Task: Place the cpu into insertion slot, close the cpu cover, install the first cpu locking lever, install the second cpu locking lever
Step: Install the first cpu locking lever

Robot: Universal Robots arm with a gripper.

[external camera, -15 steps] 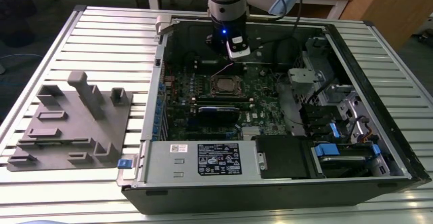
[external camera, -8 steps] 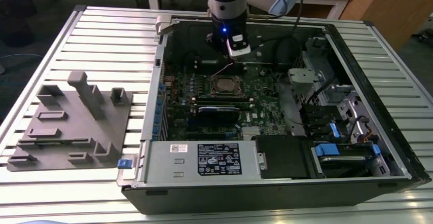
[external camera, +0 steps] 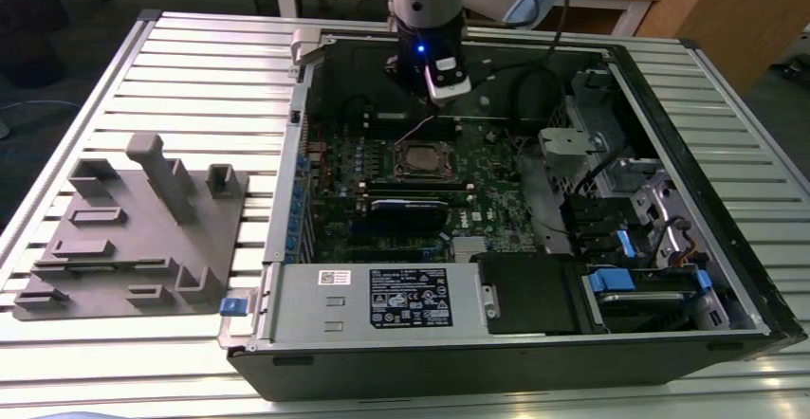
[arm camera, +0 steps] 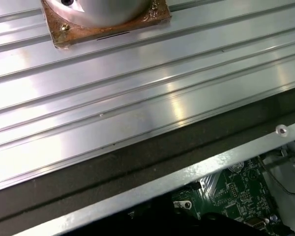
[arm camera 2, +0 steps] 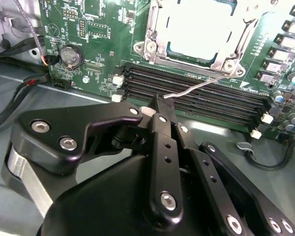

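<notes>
While the gripper (arm camera 2: pixel 160 105) pinches a thin lever (arm camera 2: pixel 196 87), the chip (arm camera 2: pixel 199 32) sits in the socket (arm camera 2: pixel 152 46). Both lie beside the memory slots (arm camera 2: pixel 196 101).

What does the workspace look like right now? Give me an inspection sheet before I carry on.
Surface: ribbed metal table carrying an open computer case.
Job's things: cpu sits in the insertion slot; cpu cover lies closed around it; one thin locking lever sticks out free from the socket's corner.
Clutter: grey fixture block on the table at the exterior view's left.
Grippers: gripper shut, tips at the lever's end, just above the memory slots.
Cables: black leads beside the board; dark loops behind the arm.
Surroundings: wooden furniture behind the table.
</notes>
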